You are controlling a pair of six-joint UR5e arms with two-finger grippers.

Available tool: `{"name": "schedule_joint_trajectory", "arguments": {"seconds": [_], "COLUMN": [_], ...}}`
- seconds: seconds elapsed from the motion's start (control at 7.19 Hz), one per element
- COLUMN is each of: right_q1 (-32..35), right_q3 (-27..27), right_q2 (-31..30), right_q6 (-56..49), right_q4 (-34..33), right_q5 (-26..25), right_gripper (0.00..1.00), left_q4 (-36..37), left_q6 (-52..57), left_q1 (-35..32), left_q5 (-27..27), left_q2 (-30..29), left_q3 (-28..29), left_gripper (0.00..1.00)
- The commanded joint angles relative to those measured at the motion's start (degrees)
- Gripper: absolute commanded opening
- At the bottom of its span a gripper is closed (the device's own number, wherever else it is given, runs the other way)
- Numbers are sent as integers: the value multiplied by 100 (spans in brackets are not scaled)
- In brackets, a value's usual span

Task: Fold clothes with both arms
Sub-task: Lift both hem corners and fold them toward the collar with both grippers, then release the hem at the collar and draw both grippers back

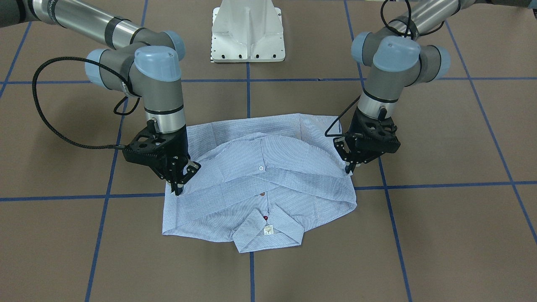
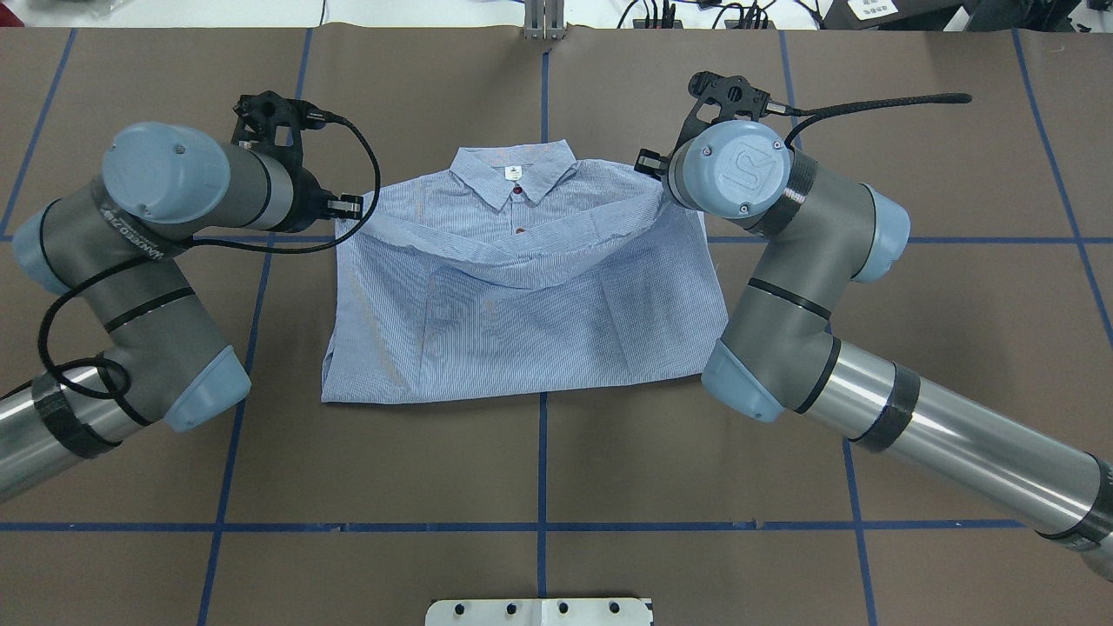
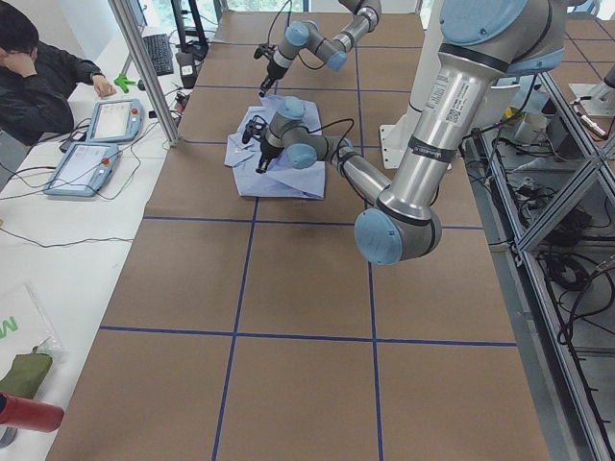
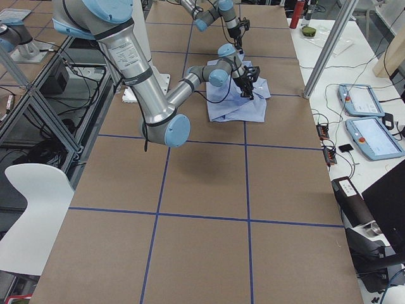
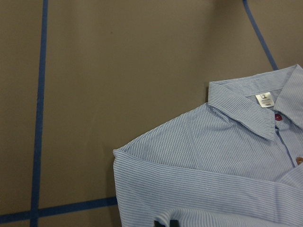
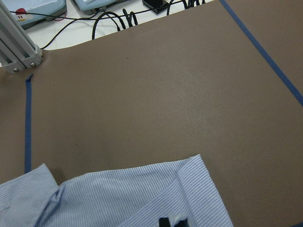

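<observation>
The light blue striped shirt (image 1: 260, 184) lies on the brown table, collar (image 1: 268, 235) away from the robot, lower part folded up over the chest. It also shows in the overhead view (image 2: 522, 296). My left gripper (image 1: 349, 168) is shut on the folded edge at the shirt's shoulder side; in the overhead view it (image 2: 348, 206) sits at the shirt's left corner. My right gripper (image 1: 178, 188) is shut on the opposite corner of the fold, also in the overhead view (image 2: 648, 163). The wrist views show the fingertips (image 5: 163, 223) (image 6: 171, 221) pinching cloth.
The white pedestal base (image 1: 247, 37) stands behind the shirt. Blue tape lines (image 1: 247, 96) grid the brown table. An operator (image 3: 38, 77) sits at a side bench with teach pendants (image 3: 91, 168). An aluminium post (image 6: 19, 47) stands beyond the table's far edge.
</observation>
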Motion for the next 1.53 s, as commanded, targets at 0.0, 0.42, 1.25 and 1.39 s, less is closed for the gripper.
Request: {"name": "schedule_joint_trajectory", "arguments": {"seconds": [0.0,0.42,1.25,1.39], "right_q1": [243,227,745,737], "right_q3": [-317,-352,-177,-177], "right_q2": [-82,-13,-12,-21], "right_q6": [-381,-444,-1007,-1007], "right_q4": [412,403,412,412], "right_q5": [328,331,1631,1614], "right_gripper": [0,99,100,100], "left_q4": [-594,-639,-1207,-2081], "left_q6": [7,242,1216,941], "left_q1": [-13,-65,-438,-226], "left_q5": [3,-5,-1210,-1131], "left_q2": [-82,-82,1188,1758], "left_q3": [626,619,-635,-708], "left_gripper": [0,45,100,100]}}
